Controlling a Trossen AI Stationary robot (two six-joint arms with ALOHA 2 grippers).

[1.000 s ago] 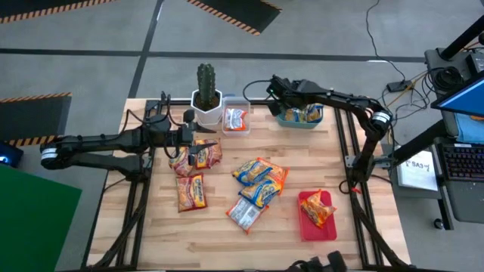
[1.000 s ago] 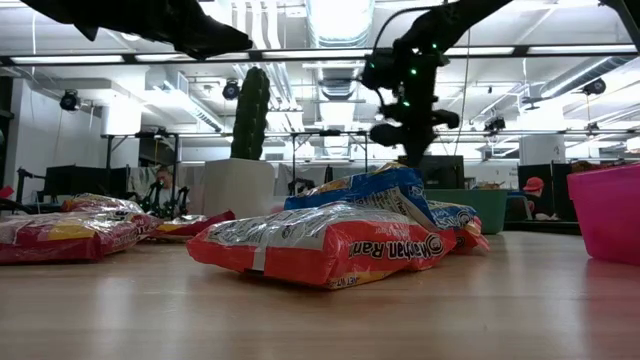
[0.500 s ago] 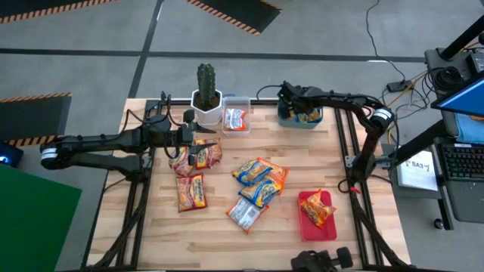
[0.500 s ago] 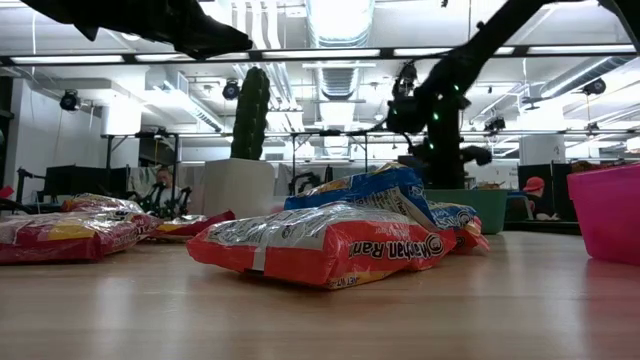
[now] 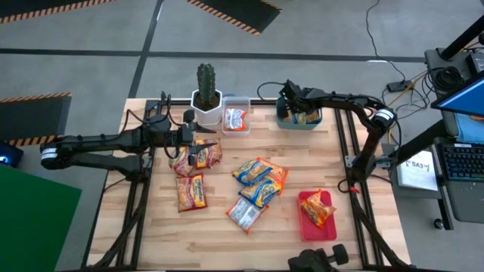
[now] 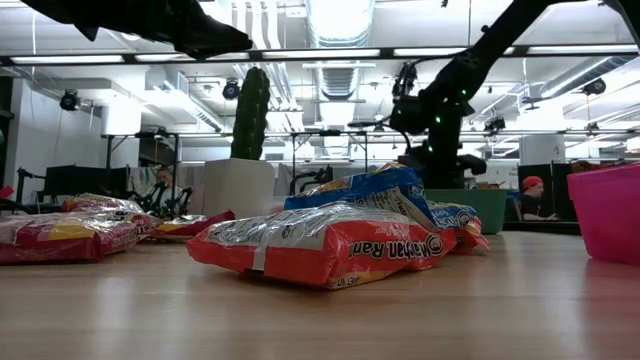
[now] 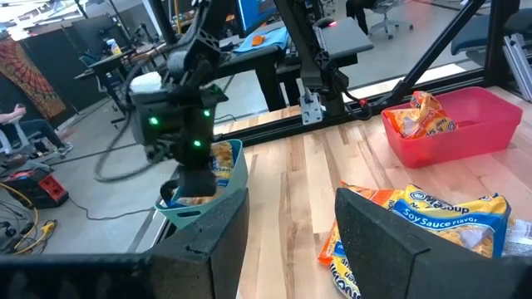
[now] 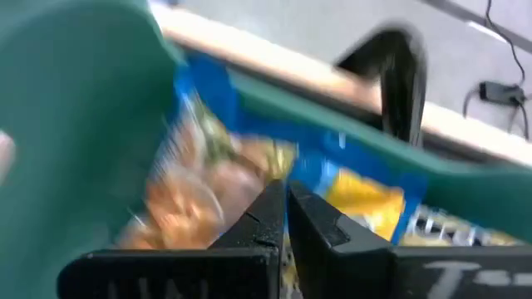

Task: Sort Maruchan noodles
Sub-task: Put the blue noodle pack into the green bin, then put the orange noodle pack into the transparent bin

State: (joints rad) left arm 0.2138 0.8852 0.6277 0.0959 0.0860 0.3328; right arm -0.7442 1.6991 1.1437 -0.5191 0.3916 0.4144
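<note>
We see the right gripper (image 5: 290, 106), fingers closed and seemingly empty (view blurred), over the far teal bin (image 5: 300, 122); the left gripper (image 5: 198, 148) hovers open above red packets (image 5: 194, 157).

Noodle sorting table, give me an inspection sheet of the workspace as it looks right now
Surface: wooden table, bare along the near edge.
Job's things: noodle packets piled mid-table, more at left; one in the red tray, some in the teal bin, one in the clear box.
Clutter: potted cactus.
Grippers: left gripper open above the left packets; right gripper shut, over the teal bin.
Cables: black cables on the floor behind.
Surroundings: laptop at right, person in the background.
</note>
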